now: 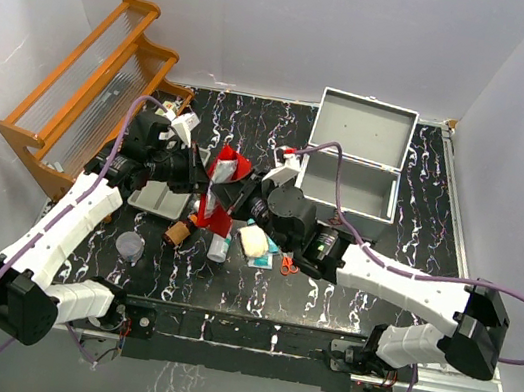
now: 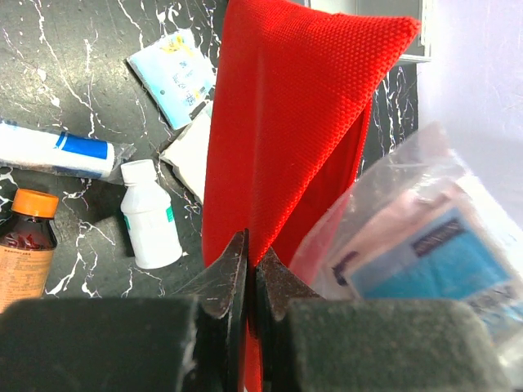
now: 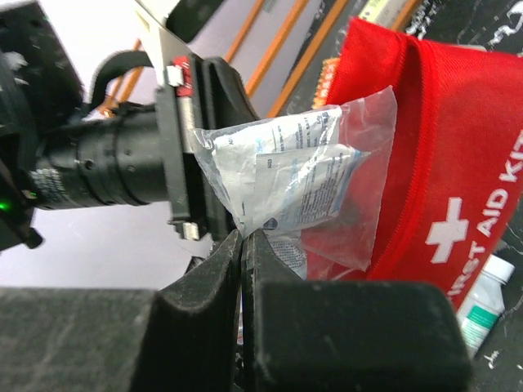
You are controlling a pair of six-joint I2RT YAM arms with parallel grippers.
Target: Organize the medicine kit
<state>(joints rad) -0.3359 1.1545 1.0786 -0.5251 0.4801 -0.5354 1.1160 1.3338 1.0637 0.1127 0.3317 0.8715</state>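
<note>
While left gripper pinches the pouch and right gripper the packet, the medicine kit lies open beyond.

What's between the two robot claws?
A red fabric pouch with a white cross, seen in the top view, left claw pinching it; right claw pinches a clear plastic packet.

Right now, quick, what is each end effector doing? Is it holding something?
Left end effector: closed, pinching the red pouch.
Right end effector: closed, holding the clear plastic packet by its corner.
</note>
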